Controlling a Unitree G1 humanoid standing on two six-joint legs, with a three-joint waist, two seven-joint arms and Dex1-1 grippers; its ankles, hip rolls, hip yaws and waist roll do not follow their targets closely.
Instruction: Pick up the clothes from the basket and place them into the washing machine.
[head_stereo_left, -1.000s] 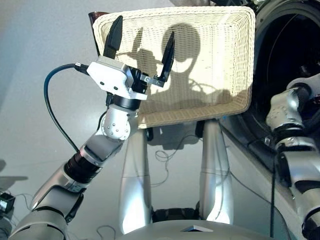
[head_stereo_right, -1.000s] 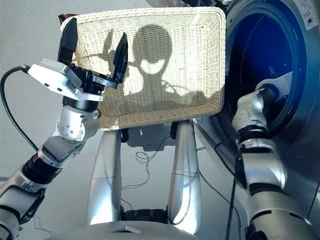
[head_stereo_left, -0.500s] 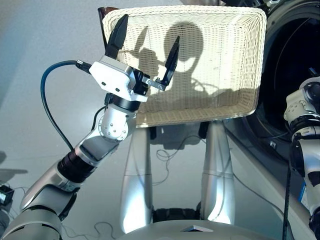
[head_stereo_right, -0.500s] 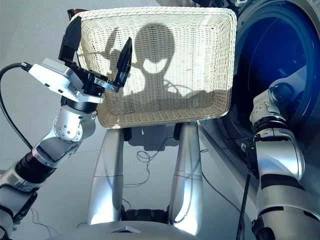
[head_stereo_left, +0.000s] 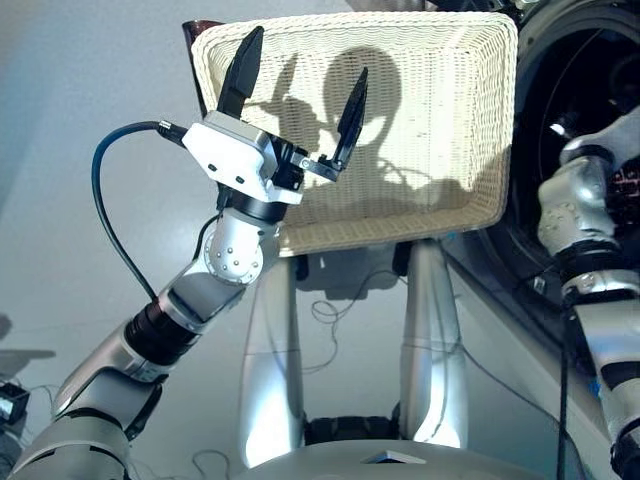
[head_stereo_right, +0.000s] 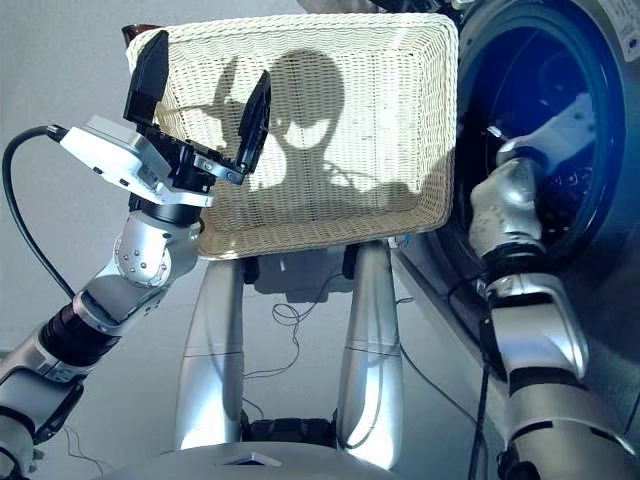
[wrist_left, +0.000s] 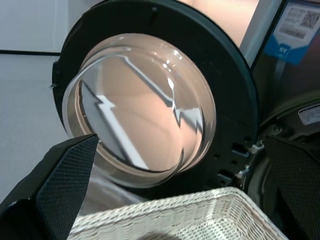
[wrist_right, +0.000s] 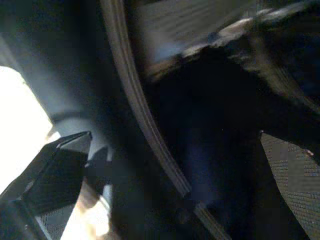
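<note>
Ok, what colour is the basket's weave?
Cream woven wicker; the basket shows best in the right eye view.

My left tool (wrist_left: 175, 200) is spread wide, one black finger (wrist_left: 60, 185) to each side of the basket (wrist_left: 190, 217) rim. Beyond the basket's cream wicker edge stands the washing machine's swung-open door (wrist_left: 150, 100), its round glass bowl ringed in black, hinged beside the machine's dark front (wrist_left: 295, 125).

A pale grey floor (head_stereo_left: 60, 200) fills the left of the scene. A thin dark cable (head_stereo_left: 330, 310) lies looped on it near the middle. A small dark object (head_stereo_left: 10, 402) sits at the near left edge.
</note>
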